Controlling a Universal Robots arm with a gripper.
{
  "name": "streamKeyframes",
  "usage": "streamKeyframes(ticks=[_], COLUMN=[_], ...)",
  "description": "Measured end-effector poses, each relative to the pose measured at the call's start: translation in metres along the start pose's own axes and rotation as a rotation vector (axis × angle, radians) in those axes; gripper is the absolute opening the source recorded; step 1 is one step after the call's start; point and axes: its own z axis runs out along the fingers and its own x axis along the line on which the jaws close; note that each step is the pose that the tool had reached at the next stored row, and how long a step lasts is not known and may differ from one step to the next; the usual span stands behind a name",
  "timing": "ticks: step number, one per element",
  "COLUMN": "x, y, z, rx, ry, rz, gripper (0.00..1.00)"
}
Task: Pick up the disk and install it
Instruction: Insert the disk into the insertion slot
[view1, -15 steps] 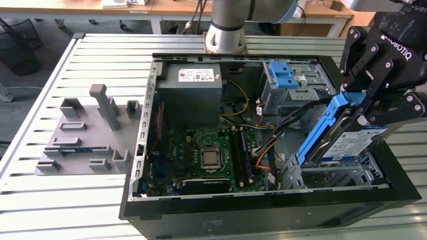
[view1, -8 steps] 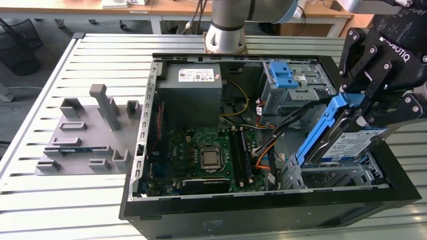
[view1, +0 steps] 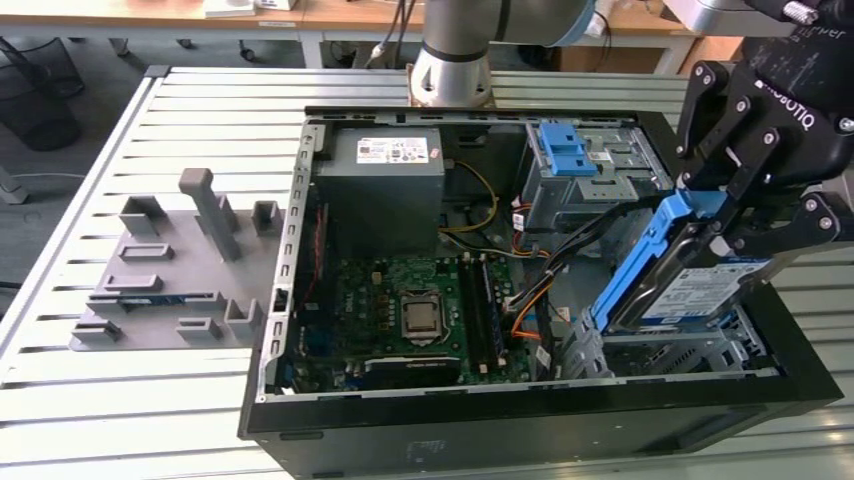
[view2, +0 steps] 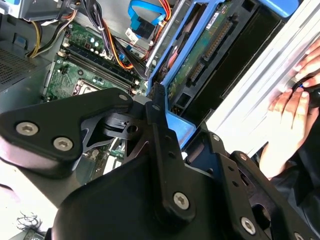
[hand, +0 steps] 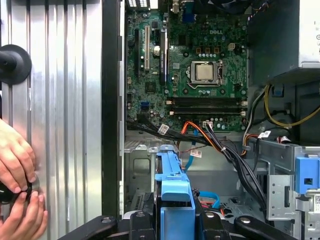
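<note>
We are seeing the claw (view1: 727, 228) gripping the disk (view1: 678, 290), a silver drive with a white-and-blue label in a blue plastic carrier, tilted on edge over the drive bay (view1: 687, 357) of the open computer case (view1: 534, 425), at the exterior view's right, on the slatted worktop (view1: 80, 400).

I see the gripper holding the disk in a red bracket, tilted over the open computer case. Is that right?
Not quite. The bracket is blue, not red, as the exterior view shows. Otherwise yes: the gripper holds the disk, tilted, over the open case.
</note>
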Motion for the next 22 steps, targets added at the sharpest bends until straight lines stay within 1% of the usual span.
streamKeyframes(ticks=[22], x=[0.0001], y=[-0.001], z=[0.0157], rx=[-0.0026], ry=[0.0008], rz=[0.0], gripper=[0.36])
